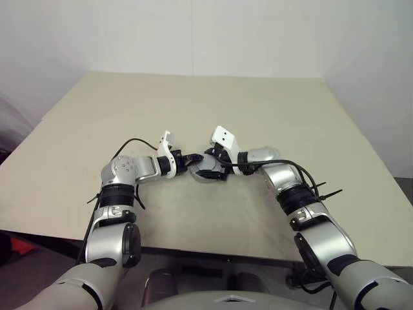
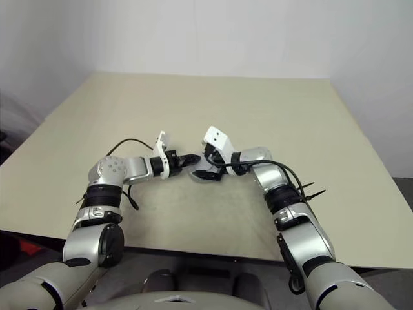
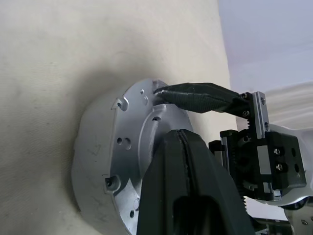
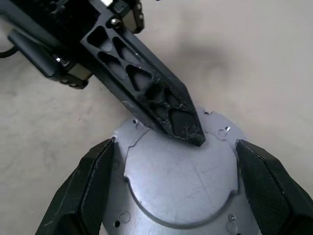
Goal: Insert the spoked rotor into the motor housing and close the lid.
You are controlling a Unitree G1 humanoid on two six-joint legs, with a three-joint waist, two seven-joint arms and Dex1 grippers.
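Both arms meet over the near middle of the table (image 1: 271, 110). The left gripper (image 4: 193, 132) is clenched empty, its tip pressing on the lid (image 4: 176, 181). The right gripper (image 4: 176, 196) is released, fingers (image 4: 85, 191) spread wide either side of the lid. The lid sits on the housing (image 3: 95, 161), on the table.

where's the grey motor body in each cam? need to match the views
Left eye: motor body at table centre, between the two tools.
Right eye: centre, slightly left of middle.
Left wrist: lower middle, beside the shut left tool.
Right wrist: bottom centre, between the right tool's open fingers.
Shared landmark: left tool tip on the body's top.
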